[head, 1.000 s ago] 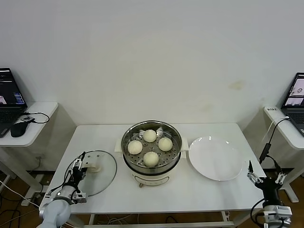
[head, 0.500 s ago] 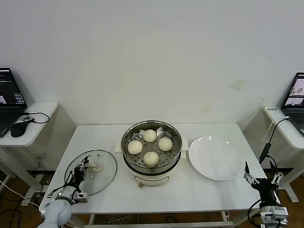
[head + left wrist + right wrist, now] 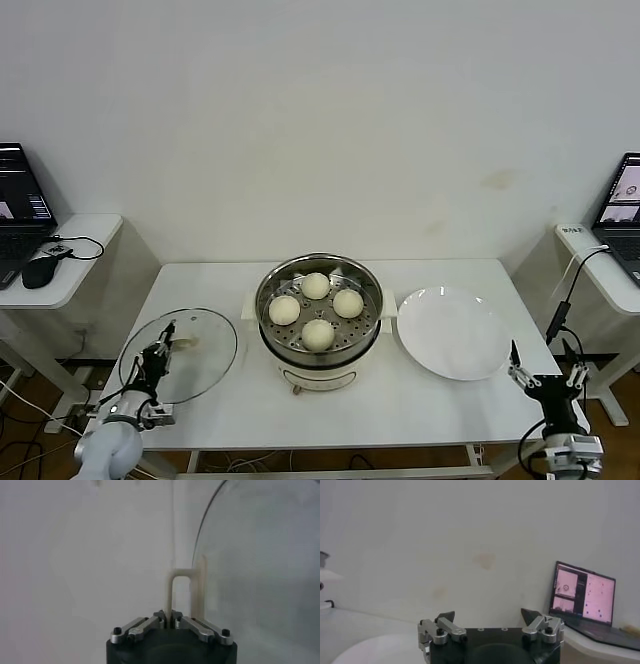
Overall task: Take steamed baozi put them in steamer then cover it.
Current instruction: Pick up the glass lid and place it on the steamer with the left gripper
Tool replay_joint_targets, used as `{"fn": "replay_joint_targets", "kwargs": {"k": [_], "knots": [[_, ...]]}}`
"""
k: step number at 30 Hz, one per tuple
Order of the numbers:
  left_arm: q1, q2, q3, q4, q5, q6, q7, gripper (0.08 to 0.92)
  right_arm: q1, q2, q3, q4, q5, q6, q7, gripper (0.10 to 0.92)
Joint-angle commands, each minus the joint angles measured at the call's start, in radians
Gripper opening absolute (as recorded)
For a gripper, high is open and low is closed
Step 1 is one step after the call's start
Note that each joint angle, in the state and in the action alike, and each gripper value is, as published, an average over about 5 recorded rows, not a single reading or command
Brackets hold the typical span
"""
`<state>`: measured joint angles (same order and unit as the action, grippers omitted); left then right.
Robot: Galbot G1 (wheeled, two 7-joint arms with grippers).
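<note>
Since approx a sec ago the cover (image 3: pixel 180 355) has come up off the counter (image 3: pixel 400 400) and now sits tilted at the front-left corner, shifted a bit further left; left end effector (image 3: pixel 158 360) has gone from spread to clamped on the cover's cream bar handle (image 3: pixel 184 592); wrist view shows the fingers (image 3: pixel 150 625) pinched together on that handle w/ the glass disc edge-on beside it; right end effector (image 3: pixel 541 374) has shifted slightly left, off the front-right corner of the counter, jaws wide, holding nothing.

Steamer (image 3: pixel 319 318) stands mid-counter, uncovered; all 4 steamed baozi (image 3: pixel 317 310) sit on its perforated tray, spaced apart, none touching; white base w/ side handles below.

Other stuff: white plate (image 3: pixel 453 333) just right of the steamer, bare; side desk far left w/ laptop (image 3: pixel 20 210), black mouse (image 3: pixel 40 270) and cable; side desk far right w/ 2nd laptop (image 3: pixel 622 210), cable hanging down near the right arm.

Between cover and steamer only bare counter; steamer's left handle is the nearest thing to the cover's rim.
</note>
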<state>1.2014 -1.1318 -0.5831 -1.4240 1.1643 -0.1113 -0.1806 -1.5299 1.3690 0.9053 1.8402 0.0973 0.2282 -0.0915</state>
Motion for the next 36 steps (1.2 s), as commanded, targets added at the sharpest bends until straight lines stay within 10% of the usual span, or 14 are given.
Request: {"fn": "replay_joint_targets", "kwargs": {"k": [1, 10, 22, 36], "knots": [[0.093, 0.053, -0.088, -0.256, -0.058, 0.080, 0.055, 0.142, -0.002, 0.000, -0.006, 0.008, 0.002, 0.000, -0.001, 0.823], [0.116, 0.149, -0.140, -0.485, -0.145, 0.183, 0.203, 0.142, -0.026, -0.012, -0.017, 0.013, -0.005, 0.010, -0.003, 0.823], [-0.014, 0.198, 0.161, -0.577, -0.119, 0.318, 0.286, 0.142, -0.018, -0.001, -0.046, -0.003, -0.088, 0.017, 0.003, 0.823], [-0.298, 0.026, 0.477, -0.492, 0.055, 0.474, 0.439, 0.142, 0.062, 0.058, -0.094, -0.133, -0.221, 0.068, 0.025, 0.823]]}}
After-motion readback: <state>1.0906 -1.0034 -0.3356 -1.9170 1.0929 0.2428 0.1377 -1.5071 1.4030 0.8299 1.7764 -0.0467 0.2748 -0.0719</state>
